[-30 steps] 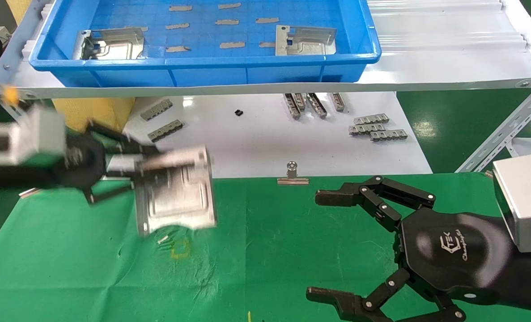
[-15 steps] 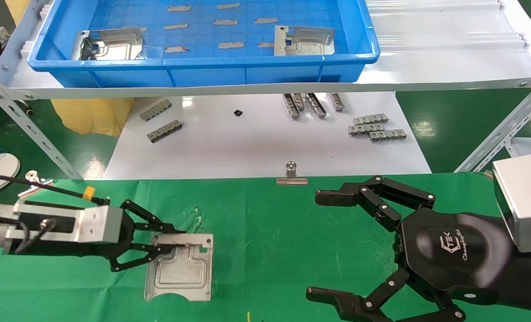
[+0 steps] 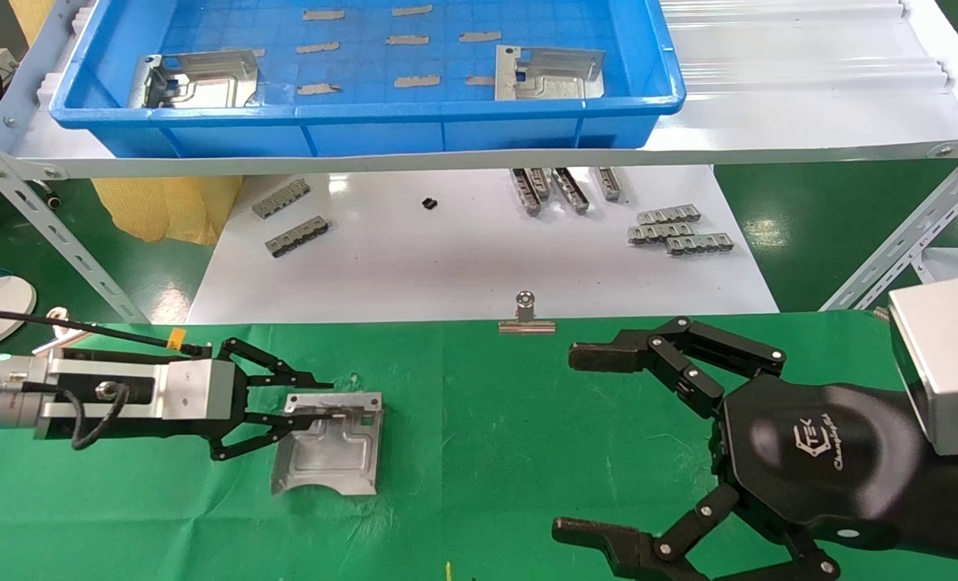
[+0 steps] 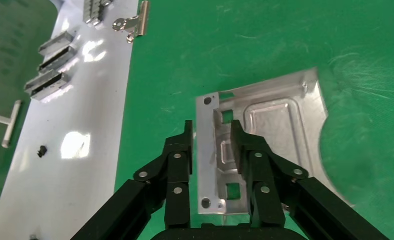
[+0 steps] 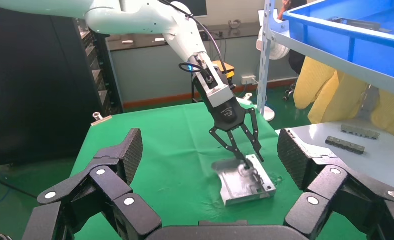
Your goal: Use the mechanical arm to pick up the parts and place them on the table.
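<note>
One silvery part (image 3: pixel 329 452) lies on the green table (image 3: pixel 487 452) at the front left. My left gripper (image 3: pixel 315 399) is low over its flanged far edge. The jaws are open, one on each side of the flange, with a small gap. In the left wrist view the gripper (image 4: pixel 210 132) straddles the flange of this part (image 4: pixel 279 130). The right wrist view shows the part (image 5: pixel 244 182) on the cloth under the left gripper (image 5: pixel 252 160). Two more parts (image 3: pixel 200 81) (image 3: pixel 551 73) lie in the blue bin (image 3: pixel 366 109). My right gripper (image 3: pixel 579 444) is open and empty at the front right.
The blue bin stands on a white shelf (image 3: pixel 809 81) at the back and also holds thin grey strips. Below it, a white board (image 3: pixel 487 266) carries small grey ridged bars (image 3: pixel 680 230). A binder clip (image 3: pixel 527 315) holds the cloth's far edge. A shelf strut (image 3: pixel 906 250) runs at the right.
My left arm came down with the part from mid-air to the cloth. The jaws have opened off the flange and the part now lies on the table. The right arm has not moved.
</note>
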